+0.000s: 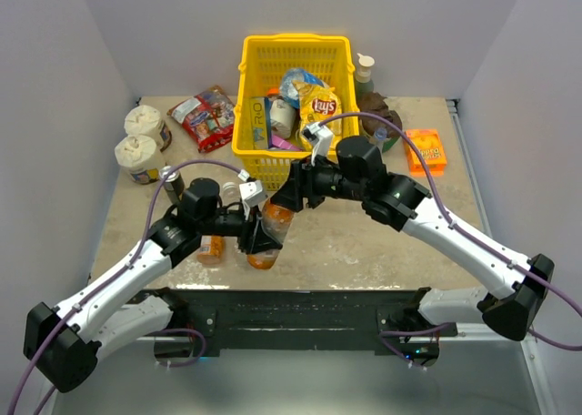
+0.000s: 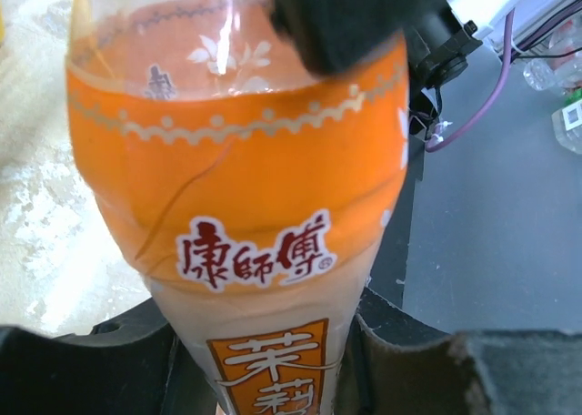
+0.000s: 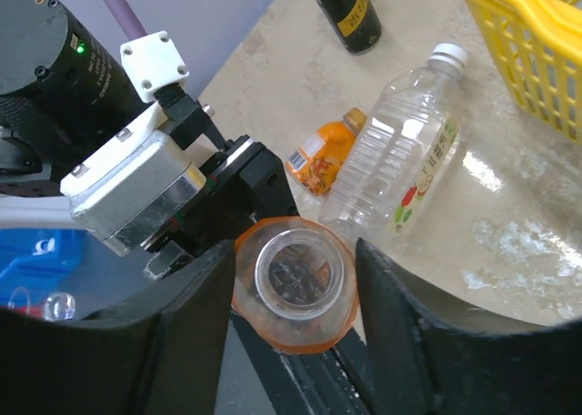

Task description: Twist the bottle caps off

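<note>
**Where my cameras are sitting**

From high behind the rig, I'm looking down over the whole table (image 1: 364, 242). My left wrist camera is crowding the orange-labelled bottle (image 2: 245, 187) side-on; the right one is peering down its neck from close overhead.

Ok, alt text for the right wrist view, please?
Top-down on the tall orange-labelled plastic bottle, its neck looking uncapped, between the open fingers of the right gripper. Behind are a clear plastic bottle with white screw cap, a small orange juice bottle and a dark can.
</note>
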### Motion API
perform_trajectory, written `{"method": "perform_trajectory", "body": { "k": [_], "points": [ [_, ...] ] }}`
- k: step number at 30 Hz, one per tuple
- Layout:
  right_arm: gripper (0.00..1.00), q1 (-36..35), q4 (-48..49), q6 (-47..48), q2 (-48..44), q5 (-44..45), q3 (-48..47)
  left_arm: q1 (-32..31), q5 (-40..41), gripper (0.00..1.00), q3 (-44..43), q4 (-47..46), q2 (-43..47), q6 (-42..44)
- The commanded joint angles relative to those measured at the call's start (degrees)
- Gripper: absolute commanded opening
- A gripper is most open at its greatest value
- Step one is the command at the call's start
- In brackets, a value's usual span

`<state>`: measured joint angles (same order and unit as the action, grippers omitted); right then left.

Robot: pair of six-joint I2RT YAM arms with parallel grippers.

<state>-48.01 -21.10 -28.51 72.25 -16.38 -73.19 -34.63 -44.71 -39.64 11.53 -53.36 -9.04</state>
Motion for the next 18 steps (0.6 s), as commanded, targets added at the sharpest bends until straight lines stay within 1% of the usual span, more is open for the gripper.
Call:
{"method": "perform_trajectory", "body": {
  "k": [1, 3, 4, 6, 7, 8, 9, 10, 11, 13, 14, 16, 17, 18],
  "points": [
    [0.43, -0.2, 0.9, 1.5, -0.8, 2.0, -2.8, -0.1, -0.7, 0.29, 0.8, -3.7, 1.0, -1.9],
    [0.34, -0.2, 1.5, 1.7, -1.0, 2.7, -2.7, -0.1, -0.6, 0.29, 0.5, -3.4, 1.1, -1.2],
    [0.27, -0.2, 1.6, 1.7, -1.1, 2.9, -2.6, -0.1, -0.4, 0.30, 0.4, -2.7, 1.1, -0.9],
    [0.20, -0.2, 2.1, 1.6, -1.1, 3.6, -2.3, -0.1, 0.5, 0.31, 0.0, -2.2, 1.3, -0.4],
    [0.14, -0.2, 2.2, 1.7, -1.4, 4.0, -2.1, -0.2, 0.8, 0.32, -0.1, -2.2, 1.5, -0.3],
    [0.10, -0.2, 2.3, 1.6, -1.5, 4.3, -2.0, -0.2, 1.1, 0.32, 0.0, -2.2, 1.8, -0.2],
    [0.01, -0.2, 2.3, 1.7, -1.7, 4.6, -2.0, -0.1, 1.8, 0.35, 0.0, -2.1, 1.9, -0.2],
    [0.00, -0.2, 2.1, 1.7, -2.2, 6.0, -1.9, -0.1, 2.2, 0.38, 0.0, -2.1, 1.9, -0.2],
    [0.00, -0.2, 1.9, 1.7, -2.5, 6.7, -1.8, -0.1, 2.6, 0.47, 0.0, -2.1, 2.2, -0.3],
    [0.00, -0.2, 0.7, 1.9, -3.0, 9.7, -1.7, -0.1, 4.1, 0.58, 0.1, -2.1, 2.5, -0.5],
    [0.00, -0.2, 0.2, 1.9, -3.8, 11.1, -1.6, -0.2, 5.6, 0.67, 0.3, -2.0, 2.9, -0.8],
    [0.00, -0.2, -1.9, 2.7, -4.7, 14.7, -1.4, -0.2, 7.3, 0.73, 0.4, -1.9, 3.6, -1.0],
    [0.00, -0.2, -2.8, 3.0, -5.4, 15.9, -1.3, -0.1, 9.1, 0.80, 0.7, -1.9, 4.7, -1.0],
    [0.00, -0.2, -3.8, 3.1, -5.8, 16.2, -1.4, -0.1, 10.0, 0.82, 1.0, -1.9, 5.3, -1.0]
  ]
}}
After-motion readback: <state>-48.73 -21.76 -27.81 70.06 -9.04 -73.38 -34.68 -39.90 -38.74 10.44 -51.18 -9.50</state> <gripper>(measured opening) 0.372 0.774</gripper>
